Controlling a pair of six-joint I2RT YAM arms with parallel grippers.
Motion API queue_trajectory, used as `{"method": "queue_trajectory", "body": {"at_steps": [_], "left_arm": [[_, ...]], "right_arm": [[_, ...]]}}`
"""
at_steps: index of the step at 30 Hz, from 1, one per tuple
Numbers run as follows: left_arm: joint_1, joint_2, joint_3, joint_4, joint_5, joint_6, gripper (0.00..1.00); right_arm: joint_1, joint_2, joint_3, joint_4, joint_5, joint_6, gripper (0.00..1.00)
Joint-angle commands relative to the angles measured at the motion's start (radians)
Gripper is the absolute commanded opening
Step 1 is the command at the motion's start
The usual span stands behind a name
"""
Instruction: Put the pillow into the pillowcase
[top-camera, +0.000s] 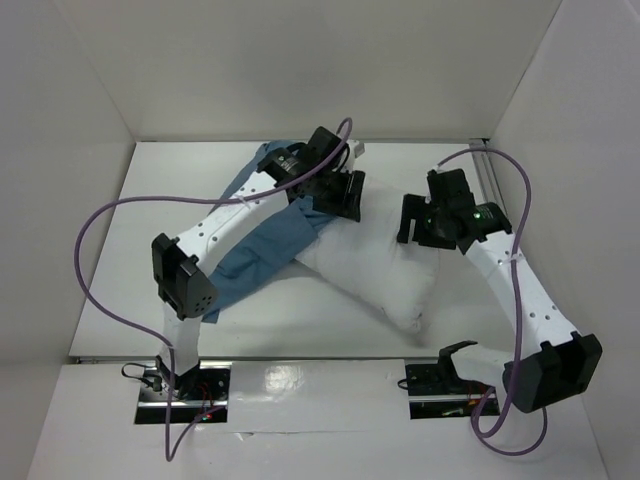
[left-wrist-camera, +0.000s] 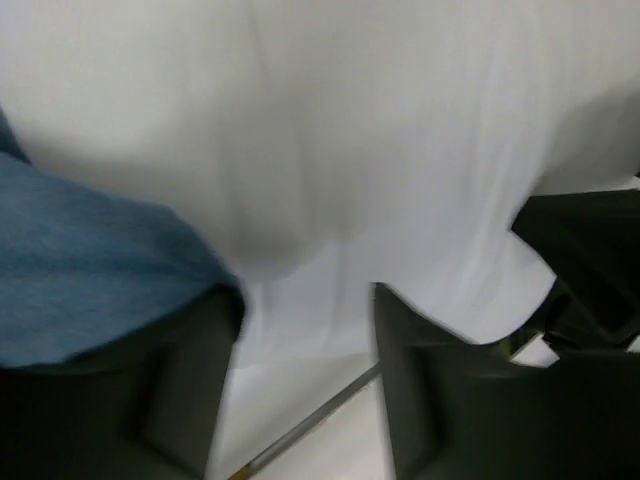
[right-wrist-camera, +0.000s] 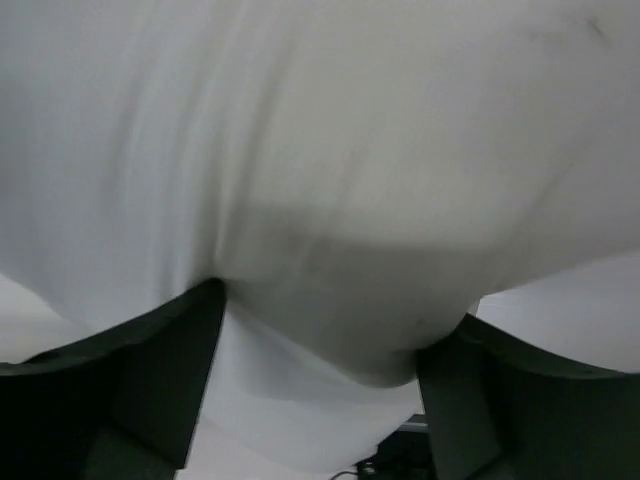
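The white pillow (top-camera: 372, 268) lies slantwise mid-table, its far left end under the blue pillowcase (top-camera: 262, 248), which stretches from the back left toward the left arm. My left gripper (top-camera: 345, 195) is at the pillow's far left end, where it meets the cloth. In the left wrist view its jaws (left-wrist-camera: 308, 290) stand apart, with the pillow (left-wrist-camera: 380, 130) just past the tips and the pillowcase (left-wrist-camera: 80, 260) beyond the left finger. My right gripper (top-camera: 415, 222) is at the pillow's far right end. In the right wrist view it (right-wrist-camera: 320, 300) is open, with the pillow (right-wrist-camera: 320, 130) bulging between the fingers.
White walls close the table in at the back and both sides. A metal rail (top-camera: 490, 170) runs along the back right. Purple cables (top-camera: 95, 225) loop off both arms. A dark part of the right arm (left-wrist-camera: 590, 260) shows at the right of the left wrist view.
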Motion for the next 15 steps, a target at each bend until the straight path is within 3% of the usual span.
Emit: {"method": "queue_trajectory", "body": {"at_steps": [1, 4, 6, 8, 15], "left_arm": [[-0.017, -0.073, 0.186, -0.036, -0.017, 0.033, 0.73], [-0.017, -0.14, 0.197, -0.052, -0.099, 0.067, 0.93], [0.01, -0.222, 0.13, -0.052, -0.157, 0.067, 0.96], [0.035, -0.266, 0.08, -0.052, -0.188, 0.067, 0.96], [0.115, -0.351, -0.151, -0.021, -0.163, 0.021, 0.9]], "right_arm": [[0.005, 0.009, 0.184, 0.014, 0.002, -0.057, 0.88], [0.005, 0.045, 0.331, -0.046, 0.02, -0.057, 0.95], [0.005, 0.068, 0.408, -0.047, -0.031, -0.057, 0.96], [0.005, 0.082, 0.433, -0.021, -0.079, -0.057, 1.0], [0.059, 0.15, 0.473, 0.016, -0.09, -0.054, 1.0]]}}
